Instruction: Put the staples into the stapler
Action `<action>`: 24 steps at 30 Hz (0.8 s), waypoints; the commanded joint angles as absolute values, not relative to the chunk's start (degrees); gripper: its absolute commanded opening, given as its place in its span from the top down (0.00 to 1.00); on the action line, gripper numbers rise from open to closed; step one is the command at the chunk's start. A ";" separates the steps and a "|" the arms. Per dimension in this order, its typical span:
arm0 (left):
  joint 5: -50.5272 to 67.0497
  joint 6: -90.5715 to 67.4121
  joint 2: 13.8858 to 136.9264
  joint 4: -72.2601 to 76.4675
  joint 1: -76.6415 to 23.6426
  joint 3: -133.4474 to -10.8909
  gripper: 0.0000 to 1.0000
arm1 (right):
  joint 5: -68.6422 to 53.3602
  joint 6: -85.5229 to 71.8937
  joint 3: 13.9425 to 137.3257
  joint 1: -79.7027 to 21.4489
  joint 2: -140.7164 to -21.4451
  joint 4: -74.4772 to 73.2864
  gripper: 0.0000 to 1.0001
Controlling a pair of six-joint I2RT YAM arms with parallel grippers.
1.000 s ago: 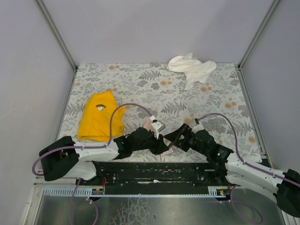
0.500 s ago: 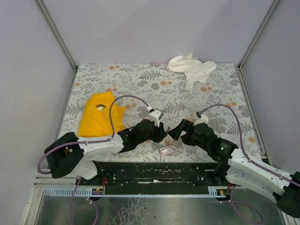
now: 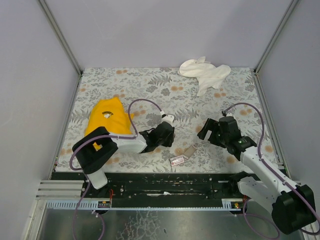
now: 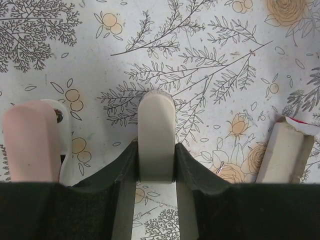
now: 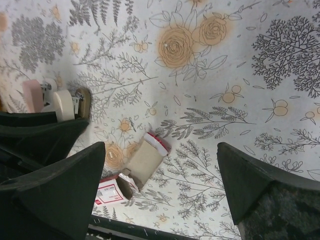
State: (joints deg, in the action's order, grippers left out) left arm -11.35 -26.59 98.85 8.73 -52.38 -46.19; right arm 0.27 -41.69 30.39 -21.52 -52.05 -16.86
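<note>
While the left claw (image 4: 155, 150) is pinched on a pale beige block (image 4: 156, 117), with a dark finger (image 4: 124, 170) pressed to each of its long sides, the right claw (image 3: 211, 131) stands spread wide over the flowered bench (image 3: 150, 90), with nothing between its fingers. Just beside the left claw, on the side away from the right claw, the pink stapler (image 4: 30, 145) lies on the bench parallel to the held block. A strip of bench shows between the two, and the stapler's near end is hidden behind the claw's body. On the left claw's other side, near but not touching it, lies the staples' grey-brown tray (image 4: 287, 155), which has a scrap of red at its far end. Whether it holds any strips cannot be told. Seen from above, this tray (image 3: 190, 150) sits between the two claws and a little nearer the arm bases. The staples' dark-red box (image 3: 176, 160) lies just beside it, pale label up. Farther out, a yellow cloth (image 3: 106, 122) lies beyond the left claw, and a white cloth (image 3: 205, 73) lies well apart from both claws at the bench's far edge.
</note>
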 commanded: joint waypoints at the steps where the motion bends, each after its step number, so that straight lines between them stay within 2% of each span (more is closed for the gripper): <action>1: -13.87 -27.50 99.64 7.78 -52.41 -47.65 1.00 | -3.92 -36.95 33.13 -20.08 -53.89 -16.20 0.01; 3: -13.53 -27.60 100.19 7.51 -52.38 -47.87 0.95 | -4.02 -37.10 32.77 -19.99 -54.30 -15.50 0.01; 4: -13.29 -27.68 100.33 7.48 -52.38 -47.97 0.87 | -4.08 -37.21 32.41 -19.96 -54.39 -15.09 0.01; 7: -12.76 -28.18 100.24 7.84 -52.38 -47.84 0.52 | -5.42 -36.49 31.34 -19.91 -54.25 -13.37 0.01; 9: -11.70 -27.81 99.61 8.77 -52.37 -47.73 0.38 | -5.71 -35.17 31.07 -19.91 -54.06 -12.78 0.01; 12: -8.37 -25.21 98.11 10.62 -52.40 -48.34 0.24 | -5.52 -32.22 31.95 -19.95 -54.17 -13.07 0.01; 13: -7.22 -24.12 97.31 11.16 -52.44 -48.68 0.14 | -5.63 -31.24 32.60 -19.91 -54.33 -13.22 0.01; 18: -5.22 -19.15 91.71 12.37 -49.03 -49.85 0.01 | -2.43 -26.17 38.28 -19.35 -56.22 -15.17 0.01; 24: 1.51 -21.76 80.94 14.78 -29.91 -44.55 0.00 | -7.62 -22.78 39.63 -6.14 -56.04 -11.34 0.01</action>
State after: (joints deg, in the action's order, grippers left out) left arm -2.24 -21.52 87.96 9.45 -41.15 -47.33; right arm -4.80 -26.46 38.11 -14.52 -56.82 -15.29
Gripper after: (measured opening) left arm 0.997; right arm 0.992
